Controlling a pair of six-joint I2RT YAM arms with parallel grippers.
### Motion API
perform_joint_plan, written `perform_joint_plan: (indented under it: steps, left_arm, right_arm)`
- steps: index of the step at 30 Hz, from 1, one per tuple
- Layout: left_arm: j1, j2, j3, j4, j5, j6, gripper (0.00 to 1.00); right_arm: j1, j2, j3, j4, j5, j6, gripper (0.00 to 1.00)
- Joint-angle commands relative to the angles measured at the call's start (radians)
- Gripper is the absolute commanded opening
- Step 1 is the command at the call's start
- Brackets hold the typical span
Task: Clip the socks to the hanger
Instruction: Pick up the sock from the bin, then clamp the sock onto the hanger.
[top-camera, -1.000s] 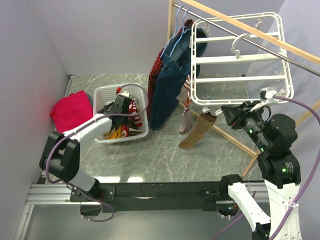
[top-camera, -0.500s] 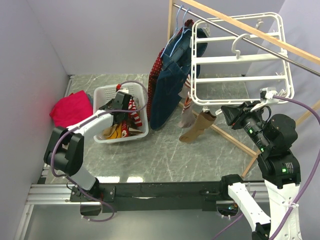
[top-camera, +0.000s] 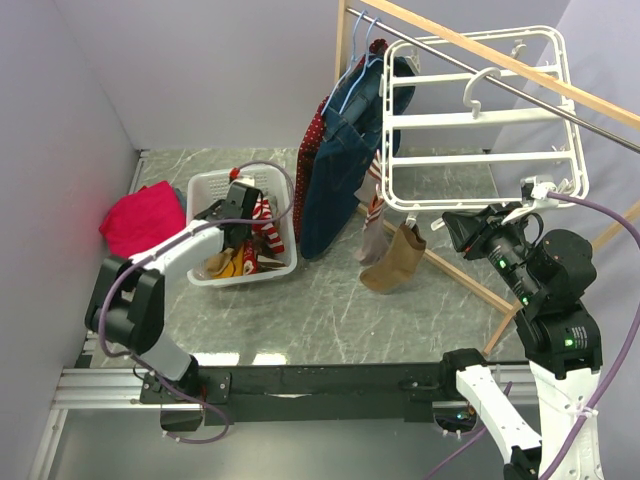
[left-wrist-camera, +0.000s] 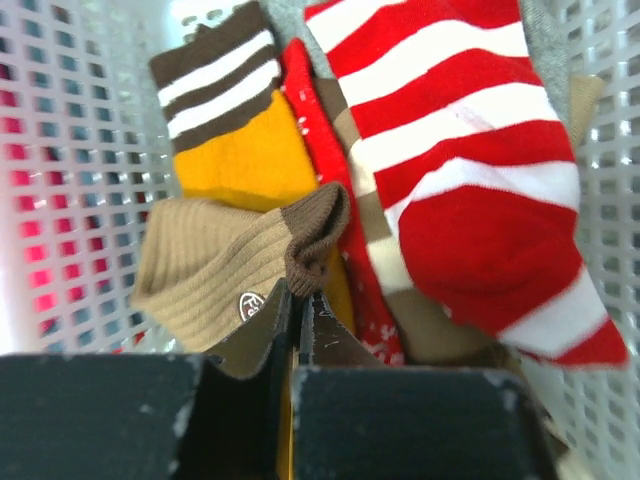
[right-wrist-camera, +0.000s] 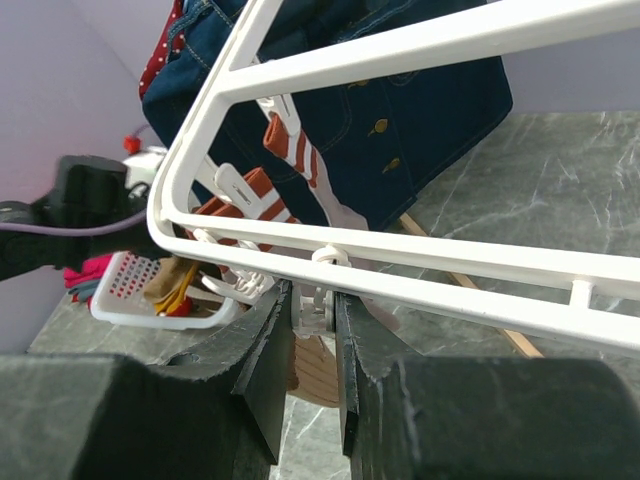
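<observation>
Left arm reaches into the basket (top-camera: 213, 186) at the table's left; left gripper (left-wrist-camera: 300, 300) is closed, pinching a tan sock (left-wrist-camera: 205, 265) beside striped socks (left-wrist-camera: 470, 150). Right arm is raised; right gripper (right-wrist-camera: 312, 295) is nipped narrowly on a clip (right-wrist-camera: 328, 258) under the hanger's (right-wrist-camera: 420, 258) near rim. Hung socks (top-camera: 395, 262) dangle beyond.

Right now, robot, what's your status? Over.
Left pincer shut on tan sock in basket. Right pincer shut on clip of hanger. Red striped sock alongside.

No readable text turns up anywhere. The one mark is a small round badge (left-wrist-camera: 250, 305) on the tan sock (left-wrist-camera: 205, 268) in the left wrist view, too blurred to read.
</observation>
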Motion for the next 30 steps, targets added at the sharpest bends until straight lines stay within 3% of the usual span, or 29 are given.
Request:
perform_joint_plan:
  steps: [1, 10, 17, 20, 25, 30]
  left_arm:
    - [0.004, -0.17, 0.096, -0.039, -0.009, -0.003, 0.01]
    - [0.002, -0.425, 0.303, -0.05, 0.078, 0.037, 0.01]
    - [-0.045, -0.542, 0.396, 0.027, 0.44, -0.037, 0.01]
    - [-0.178, -0.559, 0.376, 0.096, 0.544, -0.071, 0.01]
    - [-0.468, -0.543, 0.31, 0.22, 0.554, -0.1, 0.01]
    - [-0.653, -0.453, 0.304, 0.282, 0.5, -0.078, 0.01]
  right_arm:
    - [0.006, -0.003, 0.002, 0.022, -0.013, 0.001, 0.0]
    - [0.005, -0.006, 0.005, 0.027, -0.016, 0.004, 0.0]
    - [0.005, -0.002, 0.007, 0.035, -0.023, 0.012, 0.0]
    - [0.005, 0.004, 0.013, 0.035, -0.029, 0.015, 0.0]
    - [0.005, 0.004, 0.022, 0.036, -0.035, 0.02, 0.0]
    - [0.005, 0.004, 0.021, 0.039, -0.039, 0.024, 0.0]
